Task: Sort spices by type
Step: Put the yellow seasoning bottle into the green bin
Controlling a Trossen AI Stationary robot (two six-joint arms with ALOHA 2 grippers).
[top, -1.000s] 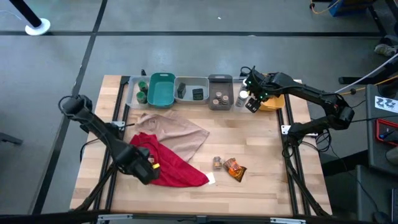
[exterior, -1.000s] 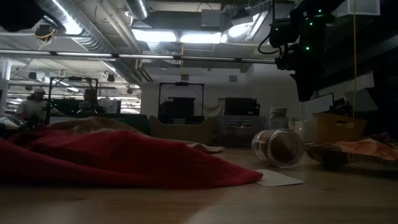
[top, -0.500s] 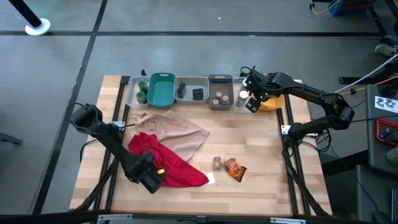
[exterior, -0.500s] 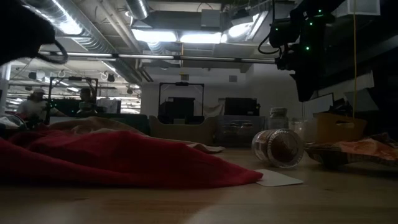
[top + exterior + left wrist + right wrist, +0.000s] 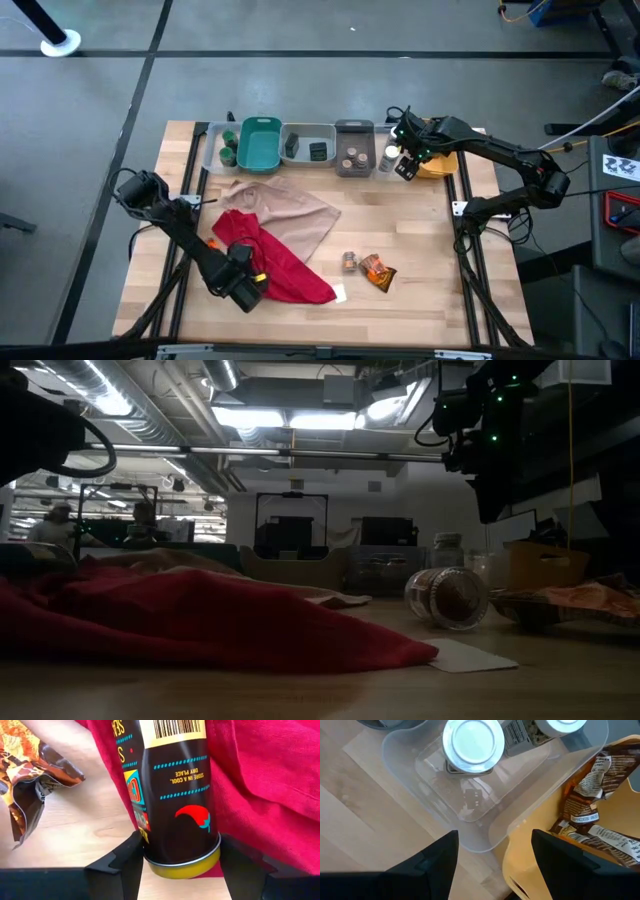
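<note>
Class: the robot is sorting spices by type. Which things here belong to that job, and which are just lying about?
Job: dark yellow-capped bottle between left claw fingers; small brown jar; orange packet; white-capped jar.

Lying about: red cloth; tan cloth.
</note>
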